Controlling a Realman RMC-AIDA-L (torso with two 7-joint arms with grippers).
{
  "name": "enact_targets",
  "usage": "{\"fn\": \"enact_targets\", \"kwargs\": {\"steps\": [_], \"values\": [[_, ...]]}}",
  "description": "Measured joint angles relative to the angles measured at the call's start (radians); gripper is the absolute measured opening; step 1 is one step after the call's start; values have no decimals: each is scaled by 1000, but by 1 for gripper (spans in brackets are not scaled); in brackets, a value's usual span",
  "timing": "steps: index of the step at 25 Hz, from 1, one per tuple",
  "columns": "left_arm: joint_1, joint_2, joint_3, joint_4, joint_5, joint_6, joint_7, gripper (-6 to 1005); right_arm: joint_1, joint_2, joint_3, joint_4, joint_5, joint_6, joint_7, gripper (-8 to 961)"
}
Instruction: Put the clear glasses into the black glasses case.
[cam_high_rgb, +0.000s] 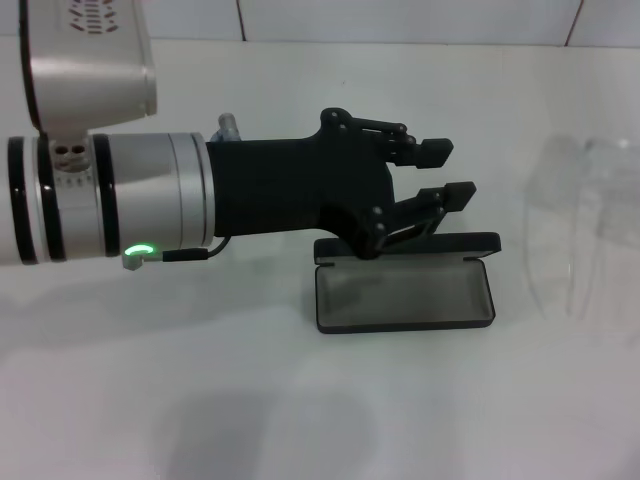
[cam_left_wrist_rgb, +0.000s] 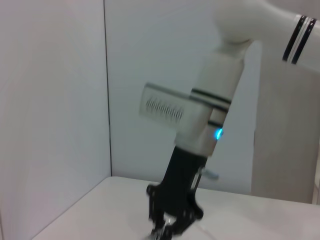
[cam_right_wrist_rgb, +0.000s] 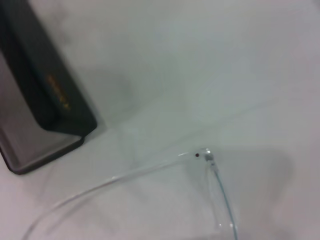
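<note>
Right wrist view: black glasses case (cam_right_wrist_rgb: 47, 100) bears unreadable orange lettering.

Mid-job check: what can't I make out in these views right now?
Head view: the left tool hides part of the case lid; the glasses run off the right edge.
Left wrist view: the right tool is blurred and cut by the bottom edge.
Right wrist view: the glasses' lenses are cut off below.

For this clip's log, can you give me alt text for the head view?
The open black glasses case lies on a white table, with the left gripper, fingers open, hovering just behind it. The clear glasses sit to the case's right, outside it.
</note>
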Motion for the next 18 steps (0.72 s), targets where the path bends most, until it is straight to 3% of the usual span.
{"fn": "enact_targets", "kwargs": {"steps": [4,8,10,11,14,18], "values": [[-18,0,0,-3,-8,2,13,360,-43,-3,157,-118,163,-86,-19,116],[-39,0,-3,-4,-42,14,15,341,-83,1,306,-154,396,-147,-28,116],[-56,0,-12,-4,-92,34,28,332,-91,5,313,-154,425,-148,-30,116],[-61,0,-16,-4,-113,41,37,327,-114,19,315,-145,506,-149,-40,115],[-70,0,-24,-7,-184,64,82,313,-134,33,285,-95,582,-131,-63,115],[-77,0,-25,-25,-256,94,168,294,-135,29,225,91,713,-70,-142,115]]}}
